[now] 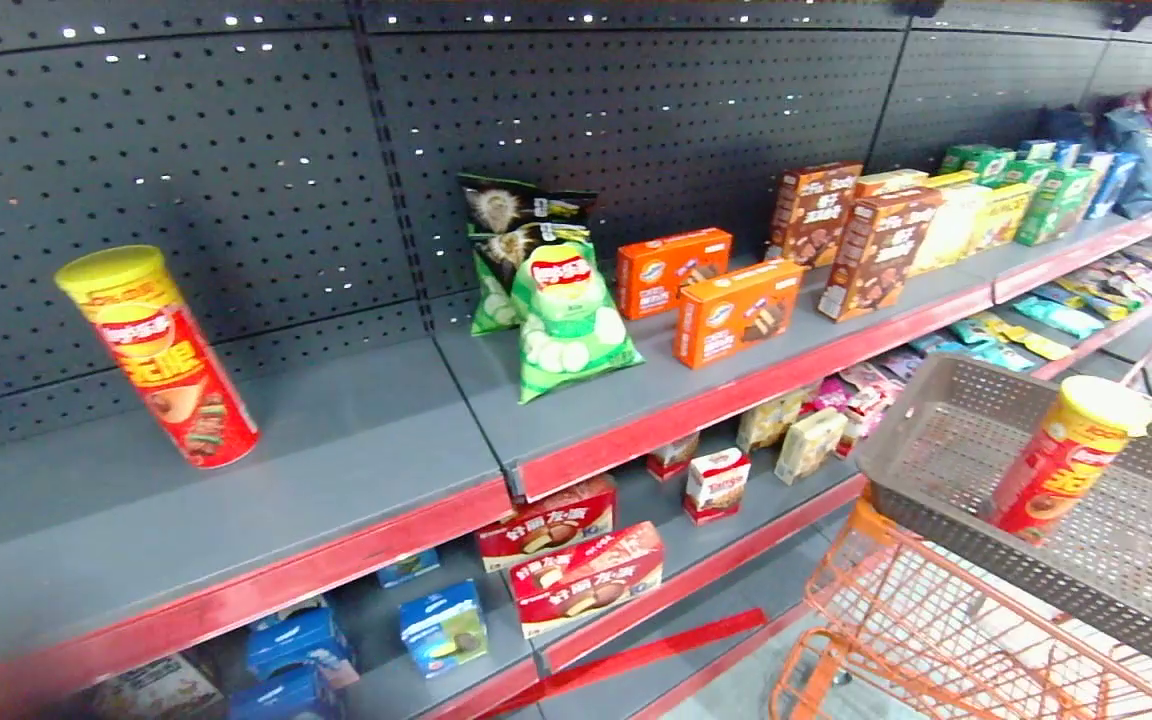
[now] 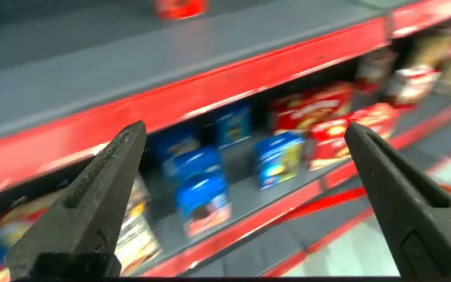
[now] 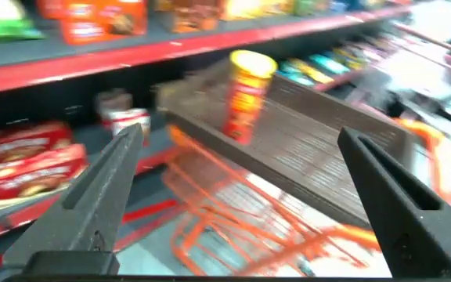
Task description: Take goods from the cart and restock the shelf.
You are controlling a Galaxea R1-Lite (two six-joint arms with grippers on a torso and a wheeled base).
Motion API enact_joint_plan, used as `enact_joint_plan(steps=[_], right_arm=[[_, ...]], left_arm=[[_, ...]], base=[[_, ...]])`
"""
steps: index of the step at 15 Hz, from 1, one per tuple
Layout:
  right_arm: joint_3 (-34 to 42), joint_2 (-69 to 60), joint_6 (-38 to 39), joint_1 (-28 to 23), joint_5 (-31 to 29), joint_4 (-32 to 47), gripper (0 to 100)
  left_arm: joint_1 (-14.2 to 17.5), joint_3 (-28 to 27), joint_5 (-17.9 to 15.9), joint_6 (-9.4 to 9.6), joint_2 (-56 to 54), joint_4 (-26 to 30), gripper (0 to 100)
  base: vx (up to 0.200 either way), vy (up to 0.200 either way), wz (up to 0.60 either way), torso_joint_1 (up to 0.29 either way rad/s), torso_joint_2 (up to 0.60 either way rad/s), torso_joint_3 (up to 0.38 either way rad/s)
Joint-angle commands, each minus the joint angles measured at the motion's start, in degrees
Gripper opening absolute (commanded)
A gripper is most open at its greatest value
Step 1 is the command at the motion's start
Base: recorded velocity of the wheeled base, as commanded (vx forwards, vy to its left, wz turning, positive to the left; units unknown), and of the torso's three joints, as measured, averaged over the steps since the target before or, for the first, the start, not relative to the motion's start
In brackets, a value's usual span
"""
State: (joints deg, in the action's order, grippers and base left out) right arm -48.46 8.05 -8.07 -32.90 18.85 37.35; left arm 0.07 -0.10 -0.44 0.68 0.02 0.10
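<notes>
Red-bodied and yellow-lidded, one chip can [image 1: 158, 357] stands on the grey top shelf [image 1: 356, 450]. It is well apart from the green snack bags [image 1: 566, 320] and orange boxes [image 1: 736, 310] farther along to the right. A second can [image 1: 1071, 456] of the same kind stands in the grey perforated basket [image 1: 936, 420] atop the orange wire cart [image 1: 916, 630]; basket and cart both run off the picture's right edge. The left gripper [image 2: 245, 131] faces the shelf's red front edge, its jaws spread wide with nothing between them. Beyond it the blue boxes [image 2: 202, 188] under the top shelf are smeared, and a red blur at the frame's edge is too cut off to name for sure. The right gripper [image 3: 241, 133] is likewise released, jaws wide, facing the cart — the second can sits beyond its fingers, clear of them, its print too blurred to make out.
</notes>
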Motion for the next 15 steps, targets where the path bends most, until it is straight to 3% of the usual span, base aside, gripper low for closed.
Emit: enact_joint_plan(steps=[1, 5, 13, 15], right_arm=[[0.03, 0.13, -0.02, -0.06, 0.05, -0.09, 100], [0.38, 0.13, -0.02, -0.06, 0.31, -0.17, 100], [0.73, 0.48, -0.02, 0.03, 1.1, -0.35, 100], [3.37, 3.29, 0.16, 0.38, 0.84, -4.39, 100]], left_arm=[[0.01, 0.01, 0.0, 0.02, -0.02, -0.01, 100], [0.01, 0.01, 0.0, -0.07, -0.02, -0.01, 100], [0.01, 0.01, 0.0, -0.07, -0.02, -0.01, 100], [0.01, 0.01, 0.0, -0.16, -0.02, -0.01, 100]], base=[[0.0, 0.0, -0.6, 0.002, 0.0, 0.002], [0.0, 0.0, -0.6, 0.005, 0.0, 0.001], [0.0, 0.0, 0.0, 0.0, 0.0, 0.0], [0.0, 0.0, 0.0, 0.0, 0.0, 0.0]])
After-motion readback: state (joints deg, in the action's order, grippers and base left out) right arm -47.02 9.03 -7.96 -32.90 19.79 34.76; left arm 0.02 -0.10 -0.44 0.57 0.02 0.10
